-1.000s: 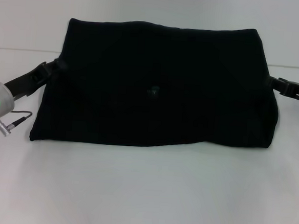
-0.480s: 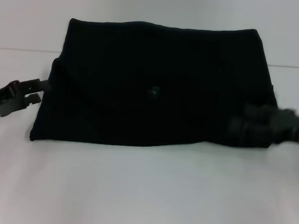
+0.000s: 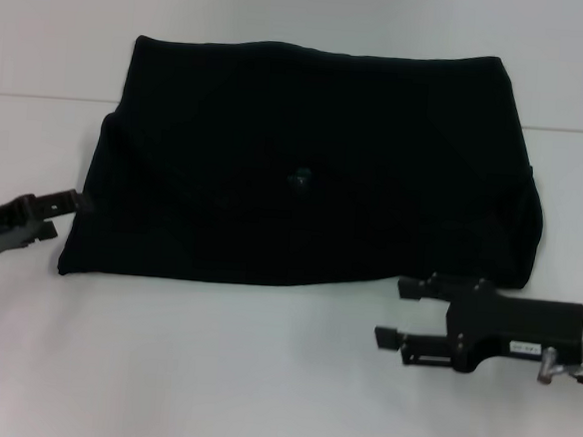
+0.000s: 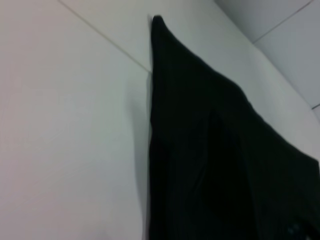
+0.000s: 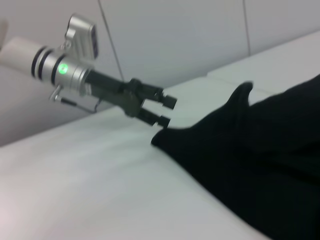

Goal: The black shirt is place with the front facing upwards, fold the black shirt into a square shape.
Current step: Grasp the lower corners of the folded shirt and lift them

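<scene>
The black shirt [image 3: 305, 169] lies folded into a wide rectangle in the middle of the white table, with a small bluish mark [image 3: 299, 176] near its centre. My left gripper [image 3: 60, 214] is low at the shirt's near left corner, just off the cloth. In the right wrist view the left gripper [image 5: 167, 111] is open with nothing between its fingers. My right gripper [image 3: 397, 311] hovers open in front of the shirt's near right edge, pointing left and holding nothing. The left wrist view shows only the shirt's edge [image 4: 215, 150] on the table.
The white table [image 3: 260, 376] extends bare in front of the shirt. A seam line [image 3: 40, 96] crosses it behind the shirt's left side. White wall panels [image 5: 175, 35] stand beyond the left arm in the right wrist view.
My right gripper has swung from the shirt's right side round to in front of its near right edge. My left gripper has drawn back toward the near left corner. The shirt has stayed put.
</scene>
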You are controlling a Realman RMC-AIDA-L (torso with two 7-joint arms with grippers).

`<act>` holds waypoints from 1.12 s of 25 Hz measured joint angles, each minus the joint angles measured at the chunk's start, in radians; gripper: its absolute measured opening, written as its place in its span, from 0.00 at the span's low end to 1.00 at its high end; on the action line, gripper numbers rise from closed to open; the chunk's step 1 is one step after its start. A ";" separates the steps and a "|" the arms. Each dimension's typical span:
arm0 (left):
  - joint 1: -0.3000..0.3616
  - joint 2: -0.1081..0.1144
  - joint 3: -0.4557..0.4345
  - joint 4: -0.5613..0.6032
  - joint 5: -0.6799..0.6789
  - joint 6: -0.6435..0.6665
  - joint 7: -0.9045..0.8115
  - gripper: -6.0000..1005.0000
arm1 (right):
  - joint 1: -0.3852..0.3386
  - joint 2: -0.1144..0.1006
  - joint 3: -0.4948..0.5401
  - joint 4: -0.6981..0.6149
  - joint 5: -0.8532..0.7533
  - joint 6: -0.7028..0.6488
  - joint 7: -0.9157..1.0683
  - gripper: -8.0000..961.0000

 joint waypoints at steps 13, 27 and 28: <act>-0.013 -0.003 0.069 -0.009 0.001 0.025 -0.018 0.87 | 0.003 0.008 -0.024 0.002 0.002 0.018 -0.023 0.87; -0.052 -0.002 0.084 -0.007 0.095 0.025 -0.044 0.74 | 0.006 0.007 -0.011 -0.001 0.007 0.006 -0.016 0.87; -0.054 -0.002 0.084 -0.008 0.097 0.023 -0.045 0.72 | 0.005 0.006 -0.008 -0.001 0.007 0.003 -0.016 0.87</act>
